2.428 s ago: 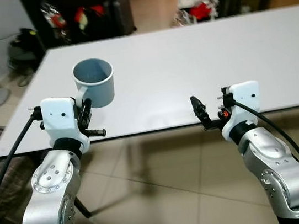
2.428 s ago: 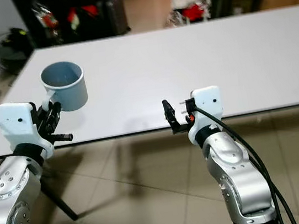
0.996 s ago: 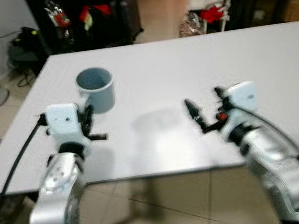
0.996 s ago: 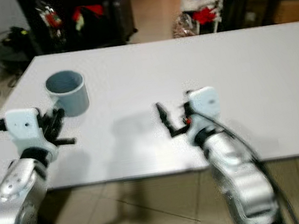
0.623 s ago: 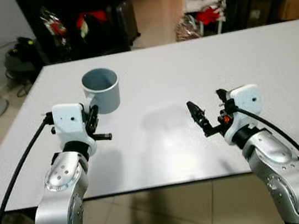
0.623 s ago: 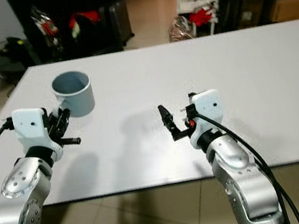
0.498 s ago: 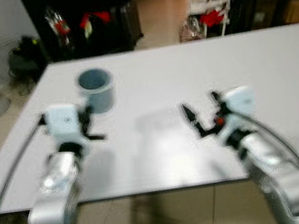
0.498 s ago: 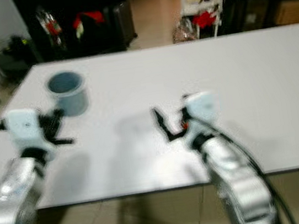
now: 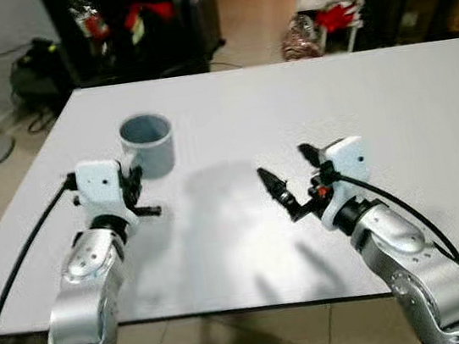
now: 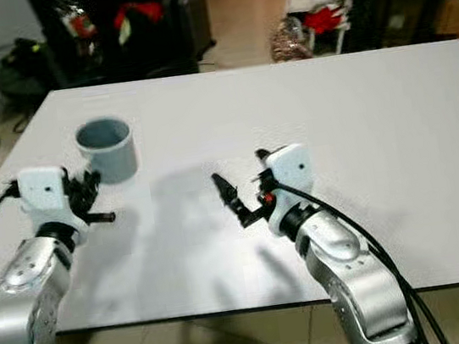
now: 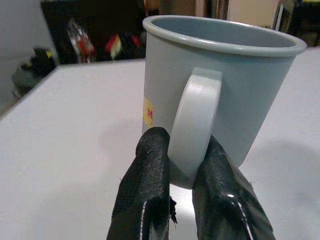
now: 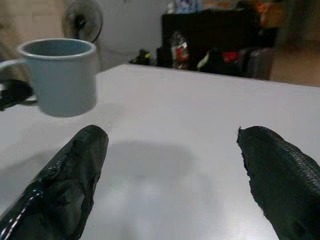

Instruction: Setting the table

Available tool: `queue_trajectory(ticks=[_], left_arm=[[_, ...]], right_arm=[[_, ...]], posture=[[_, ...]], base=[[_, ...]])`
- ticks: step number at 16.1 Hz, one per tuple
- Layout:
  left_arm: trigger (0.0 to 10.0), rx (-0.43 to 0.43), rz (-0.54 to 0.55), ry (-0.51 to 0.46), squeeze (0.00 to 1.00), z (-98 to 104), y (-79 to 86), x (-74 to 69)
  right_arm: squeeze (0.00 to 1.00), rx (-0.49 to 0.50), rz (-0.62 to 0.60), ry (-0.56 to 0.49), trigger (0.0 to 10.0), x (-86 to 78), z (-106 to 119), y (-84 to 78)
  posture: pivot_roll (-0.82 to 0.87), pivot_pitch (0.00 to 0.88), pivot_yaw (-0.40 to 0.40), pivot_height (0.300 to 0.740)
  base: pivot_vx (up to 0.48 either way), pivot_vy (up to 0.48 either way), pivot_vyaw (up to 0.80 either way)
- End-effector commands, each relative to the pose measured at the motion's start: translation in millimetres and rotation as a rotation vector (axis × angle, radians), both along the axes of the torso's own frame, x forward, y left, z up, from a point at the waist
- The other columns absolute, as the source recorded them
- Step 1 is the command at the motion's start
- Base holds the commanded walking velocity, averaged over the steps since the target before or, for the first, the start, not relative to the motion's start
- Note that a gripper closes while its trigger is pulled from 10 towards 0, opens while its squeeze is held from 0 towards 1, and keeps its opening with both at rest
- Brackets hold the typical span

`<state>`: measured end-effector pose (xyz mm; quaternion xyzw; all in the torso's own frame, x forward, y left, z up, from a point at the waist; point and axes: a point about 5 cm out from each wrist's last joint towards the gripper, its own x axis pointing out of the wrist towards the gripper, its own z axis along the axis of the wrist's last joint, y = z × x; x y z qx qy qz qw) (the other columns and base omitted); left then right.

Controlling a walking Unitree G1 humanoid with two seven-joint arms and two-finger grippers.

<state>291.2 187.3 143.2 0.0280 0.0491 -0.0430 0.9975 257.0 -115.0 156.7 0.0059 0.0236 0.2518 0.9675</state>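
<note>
- The left gripper [image 11: 170, 165] has its jaws pinched on the handle [image 11: 196, 120] of a grey-blue mug [image 9: 148, 145], one black finger on each side of the loop.
- The mug sits over the white surface [image 9: 426, 110] near its left edge, about midway between the near and far edges; whether its base touches the surface or hangs just above it I cannot tell.
- The right gripper [image 9: 292, 182] is held over the middle of the surface toward the near edge, jaws spread wide and empty, well apart from the mug.
- Judged step: placing the mug as part of laying the table.
- To do it well, keep the mug upright, since a grip on the handle alone lets the body swing or tilt.
- Lower until the base rests flat before the jaws let go, then draw the fingers straight back off the handle so they do not drag the mug.
- Keep it well in from the left edge, where a nudge could tip it off.
</note>
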Motion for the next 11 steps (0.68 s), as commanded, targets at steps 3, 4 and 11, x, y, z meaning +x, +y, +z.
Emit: queue_trajectory(ticks=[3,4,11], left_arm=[[10.0,-0.026,-0.038,0.046,0.0,-15,3.2,21.2],[10.0,-0.028,-0.042,0.056,0.0,-19,3.1,24.5],[10.0,-0.047,0.01,0.034,0.0,-34,6.6,63.6]], right_arm=[[0.0,-0.036,0.082,0.049,10.0,-7.2,-8,2.0],[0.0,-0.041,0.097,0.055,10.0,-8.7,-9,2.9],[0.0,-0.063,0.127,0.092,10.0,-20.2,-8,3.3]], posture=[[-0.11,0.0,0.07,0.74],[-0.11,0.0,0.072,0.74],[-0.2,0.034,0.076,0.74]], base=[[0.0,0.0,0.0],[0.0,0.0,0.0],[0.0,0.0,0.0]])
